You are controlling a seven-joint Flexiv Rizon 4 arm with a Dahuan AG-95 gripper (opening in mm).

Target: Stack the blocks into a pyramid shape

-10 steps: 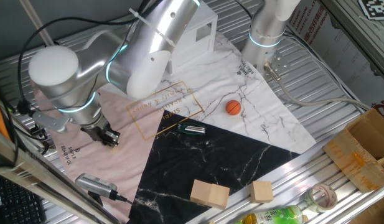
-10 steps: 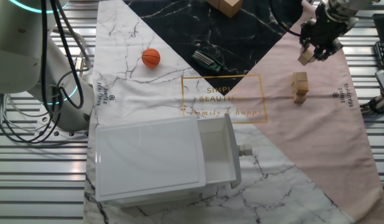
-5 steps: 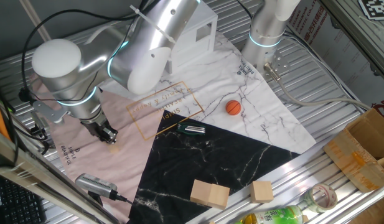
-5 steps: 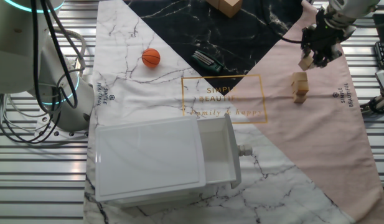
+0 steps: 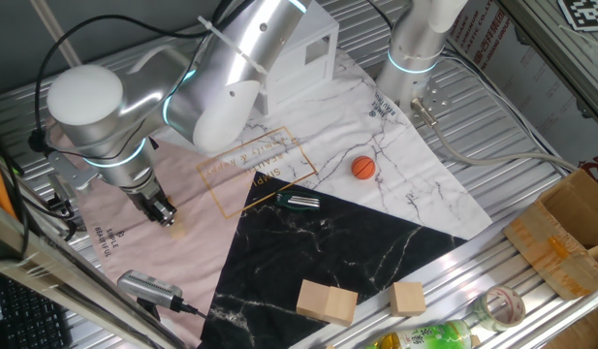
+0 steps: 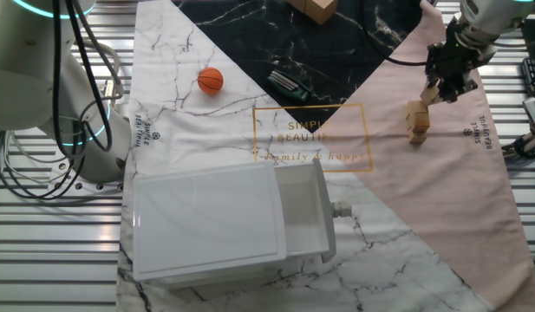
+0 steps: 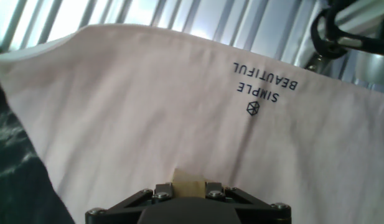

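The jaws are clamped on a block (image 6: 431,92), just above two stacked blocks (image 6: 416,120) on the pink cloth (image 6: 440,182).

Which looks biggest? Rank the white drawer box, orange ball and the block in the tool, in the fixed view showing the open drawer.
1. white drawer box
2. orange ball
3. block held in the tool
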